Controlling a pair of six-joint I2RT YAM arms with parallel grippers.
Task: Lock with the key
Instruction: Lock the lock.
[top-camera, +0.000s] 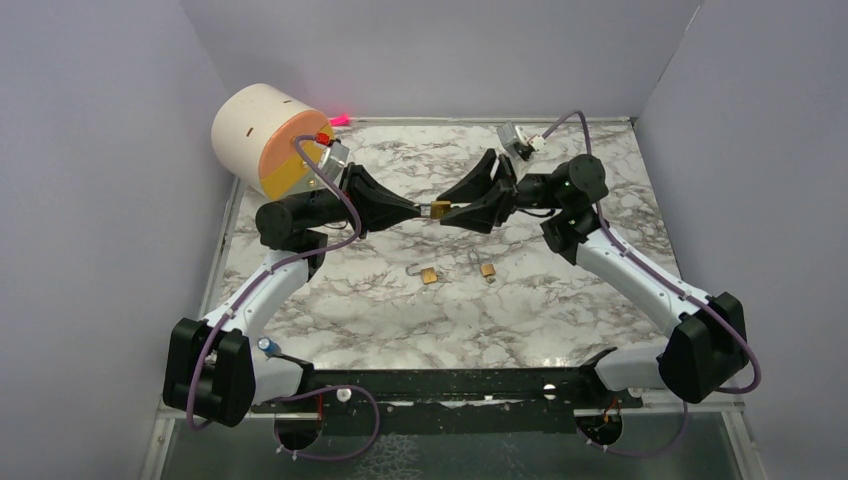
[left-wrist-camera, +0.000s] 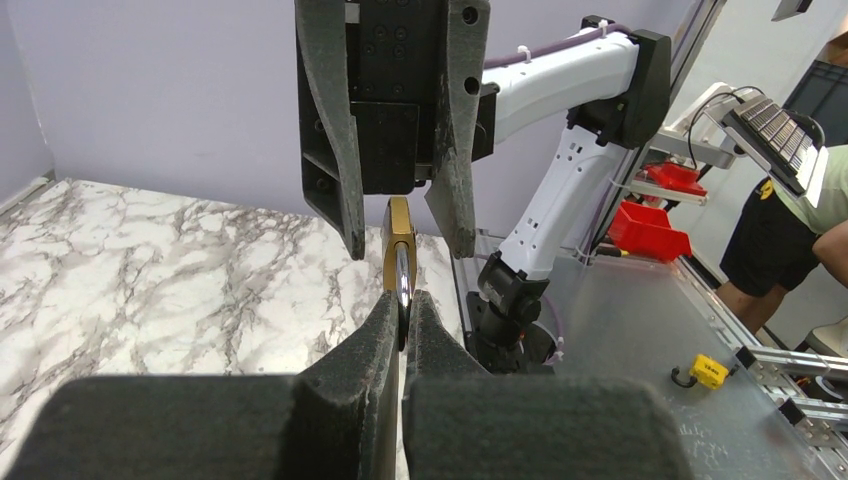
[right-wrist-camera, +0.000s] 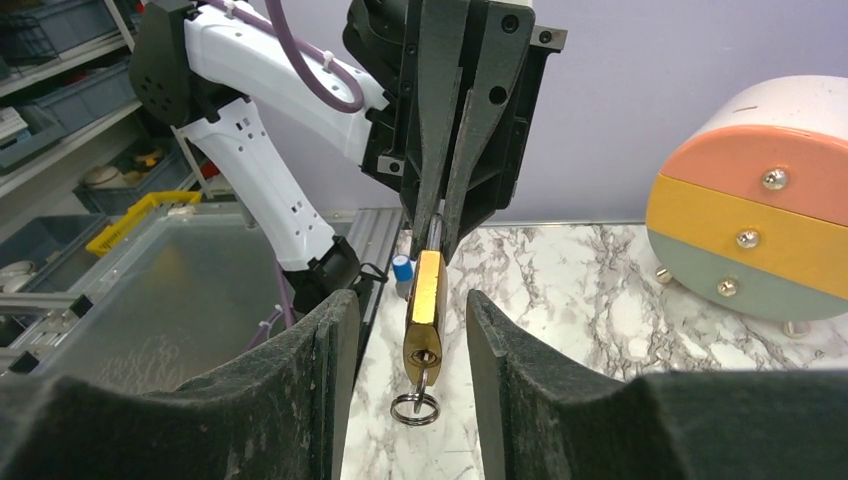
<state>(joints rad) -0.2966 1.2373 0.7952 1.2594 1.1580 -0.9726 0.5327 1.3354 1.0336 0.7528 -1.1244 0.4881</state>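
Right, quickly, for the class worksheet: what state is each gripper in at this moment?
Left gripper: closed, holding the brass padlock.
Right gripper: open, one finger on each side of the padlock, not gripping it.

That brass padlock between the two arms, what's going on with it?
The left tool is clamped on the brass padlock, holding it up above the marble table. A key with a small ring sits in its keyhole. The right tool is open, its fingers either side of the lock's key end, not gripping yet. Two more padlocks lie on the table below.
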